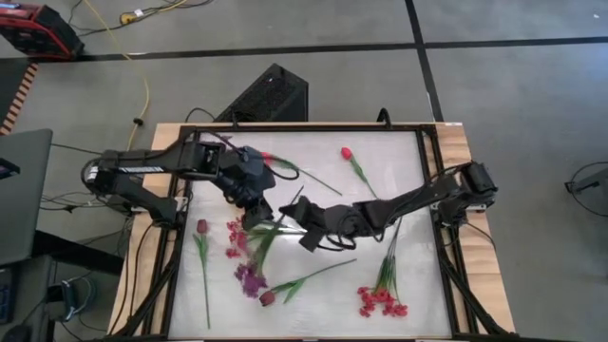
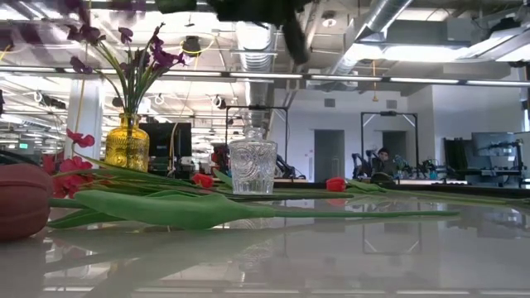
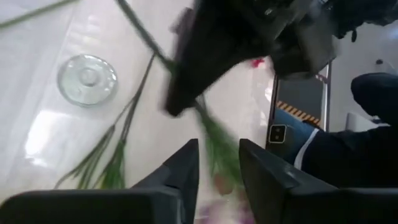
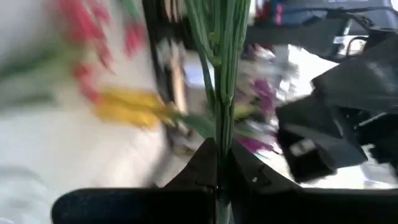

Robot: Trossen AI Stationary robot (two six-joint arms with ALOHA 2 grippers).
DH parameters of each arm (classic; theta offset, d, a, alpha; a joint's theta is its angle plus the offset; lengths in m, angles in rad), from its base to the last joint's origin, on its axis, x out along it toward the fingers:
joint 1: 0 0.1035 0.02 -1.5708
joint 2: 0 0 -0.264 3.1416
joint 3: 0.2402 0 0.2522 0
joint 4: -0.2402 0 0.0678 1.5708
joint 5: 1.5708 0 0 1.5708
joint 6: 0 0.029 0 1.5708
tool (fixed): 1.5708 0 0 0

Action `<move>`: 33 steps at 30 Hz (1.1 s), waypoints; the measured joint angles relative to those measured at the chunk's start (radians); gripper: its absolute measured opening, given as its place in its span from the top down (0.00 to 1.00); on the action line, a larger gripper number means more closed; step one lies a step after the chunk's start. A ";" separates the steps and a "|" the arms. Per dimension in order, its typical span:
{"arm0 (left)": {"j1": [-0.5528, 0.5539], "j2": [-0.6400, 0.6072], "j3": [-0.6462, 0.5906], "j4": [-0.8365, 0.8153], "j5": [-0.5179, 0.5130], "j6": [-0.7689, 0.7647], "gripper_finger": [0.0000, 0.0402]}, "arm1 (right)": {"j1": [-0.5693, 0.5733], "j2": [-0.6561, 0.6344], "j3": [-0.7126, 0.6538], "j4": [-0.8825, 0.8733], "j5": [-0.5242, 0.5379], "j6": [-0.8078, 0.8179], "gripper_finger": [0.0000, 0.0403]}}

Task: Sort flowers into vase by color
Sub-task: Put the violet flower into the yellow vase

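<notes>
Right tool (image 4: 221, 163) pinches a purple spray's (image 1: 255, 249) bundled green stems; left tool (image 3: 217, 165) spread.

Overhead camera looks straight down on the whole table (image 1: 408, 157); low camera looks level across it; each wrist camera looks past its own fingers; all share the tabletop.

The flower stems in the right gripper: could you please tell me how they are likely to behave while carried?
The flower stems run straight out from the shut right gripper, so they seem fairly stiff, not floppy. They are thin, so probably light. Pinched at one narrow spot, the bunch may pivot or slip when swung.
</notes>
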 joint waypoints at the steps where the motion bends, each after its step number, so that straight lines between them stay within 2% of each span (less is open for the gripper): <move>1: 0.009 0.001 0.018 -0.016 0.004 0.015 0.72 | -0.005 -0.022 0.000 -0.050 -0.055 0.076 0.90; 3: 0.040 0.001 0.069 -0.071 0.023 0.064 0.69 | -0.026 -0.062 0.001 -0.146 -0.205 0.232 0.90; 6: 0.087 0.001 0.175 -0.174 -0.009 0.137 0.67 | -0.091 -0.099 -0.009 -0.176 -0.529 0.461 0.90; 8: 0.100 0.001 0.255 -0.238 -0.099 0.202 0.67 | -0.146 -0.100 -0.032 -0.073 -0.731 0.572 0.90; 9: 0.101 -0.002 0.293 -0.259 -0.149 0.237 0.67 | -0.169 -0.091 -0.049 0.013 -0.796 0.618 0.90; 12: 0.098 -0.027 0.360 -0.269 -0.255 0.336 0.68 | -0.228 -0.022 -0.094 0.268 -0.902 0.743 0.90; 18: 0.095 -0.120 0.369 -0.203 -0.392 0.477 0.69 | -0.295 0.235 -0.074 0.850 -0.943 1.073 0.90; 21: 0.106 -0.169 0.370 -0.170 -0.463 0.485 0.69 | -0.314 0.375 0.000 1.019 -0.898 1.185 0.90; 28: 0.116 -0.248 0.369 -0.111 -0.480 0.507 0.69 | -0.320 0.595 0.260 1.074 -0.861 1.252 0.90; 33: 0.117 -0.282 0.369 -0.110 -0.528 0.507 0.69 | -0.328 0.686 0.401 1.042 -0.847 1.261 0.90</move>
